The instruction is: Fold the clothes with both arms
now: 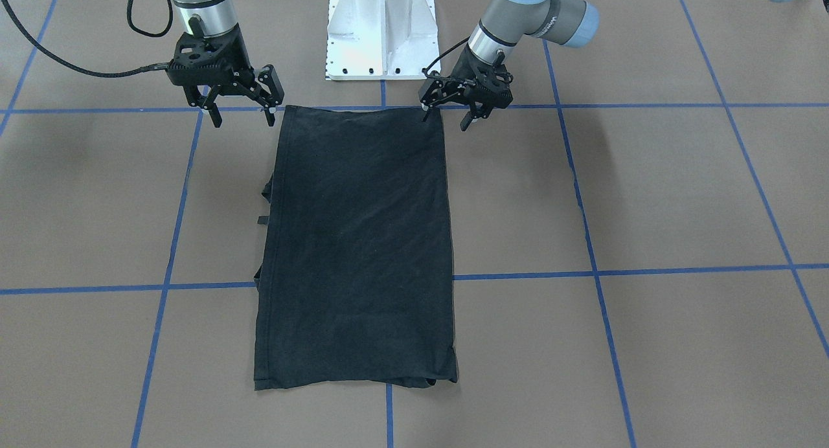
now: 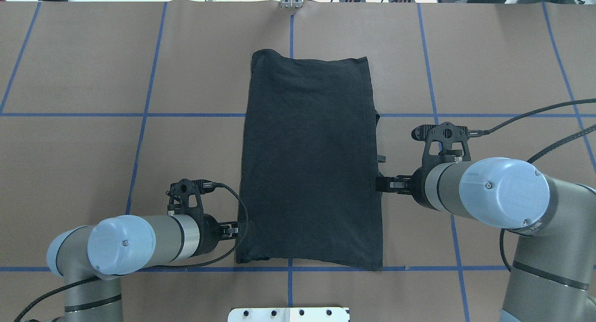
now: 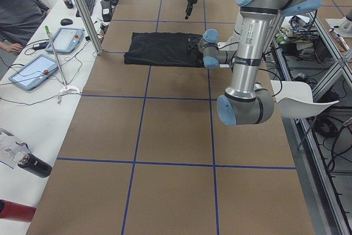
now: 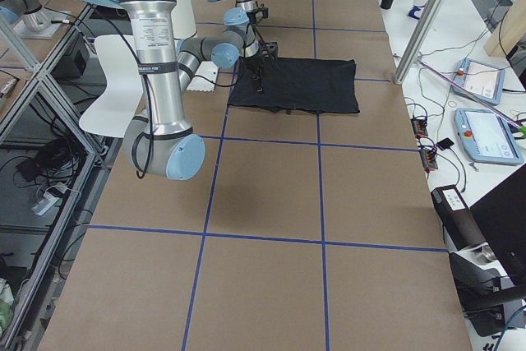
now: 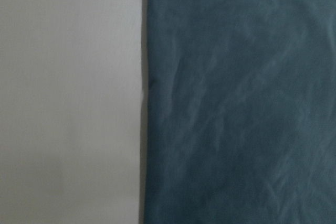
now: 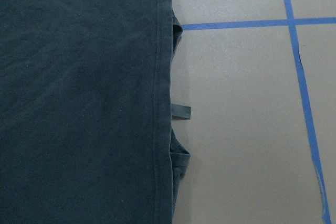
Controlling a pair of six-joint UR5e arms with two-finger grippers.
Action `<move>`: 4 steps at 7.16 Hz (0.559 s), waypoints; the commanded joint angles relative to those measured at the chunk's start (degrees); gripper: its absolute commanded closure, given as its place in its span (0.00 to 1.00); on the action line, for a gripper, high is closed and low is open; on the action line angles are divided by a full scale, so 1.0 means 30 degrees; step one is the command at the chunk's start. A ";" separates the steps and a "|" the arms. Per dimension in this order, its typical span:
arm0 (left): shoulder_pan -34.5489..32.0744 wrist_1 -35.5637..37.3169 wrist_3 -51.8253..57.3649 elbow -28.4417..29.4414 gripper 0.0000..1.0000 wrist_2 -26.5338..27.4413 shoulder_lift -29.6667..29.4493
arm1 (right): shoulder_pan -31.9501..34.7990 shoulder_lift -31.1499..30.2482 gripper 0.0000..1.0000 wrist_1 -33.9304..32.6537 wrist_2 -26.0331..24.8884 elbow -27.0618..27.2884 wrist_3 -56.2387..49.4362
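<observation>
Logging state: T-shirt (image 1: 363, 241) lies flat as a long narrow strip, plain side up, one short end just in front of the white pedestal base (image 1: 381, 40). Side folds look done; I judge the crosswise fold is not yet made. My left gripper (image 1: 445, 118) sits at the strip's base-end corner, fingers apart, holding nothing. My right gripper (image 1: 242, 116), likewise spread and empty, hangs just beside the other base-end corner.

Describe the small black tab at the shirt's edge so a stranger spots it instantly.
On the blue-taped brown table lies a black T-shirt folded into a long rectangle. Follow its stitched edge on the side of the right gripper to near mid-length. The tab is the small flat strip jutting straight out between two rumpled bulges.
</observation>
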 commanded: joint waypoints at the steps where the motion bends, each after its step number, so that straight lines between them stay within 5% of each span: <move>1: 0.0758 0.0077 -0.1057 0.0076 0.19 0.0009 -0.0028 | -0.0068 -0.0020 0.00 -0.0019 -0.0301 0.0022 0.0018; 3: 0.0788 0.0077 -0.1325 0.0106 0.49 -0.0020 -0.0116 | -0.0068 -0.0020 0.00 0.0010 -0.0301 0.0022 0.0018; 4: 0.0788 0.0077 -0.1325 0.0106 0.50 -0.0049 -0.0116 | -0.0068 0.0009 0.00 0.0011 -0.0301 0.0022 0.0018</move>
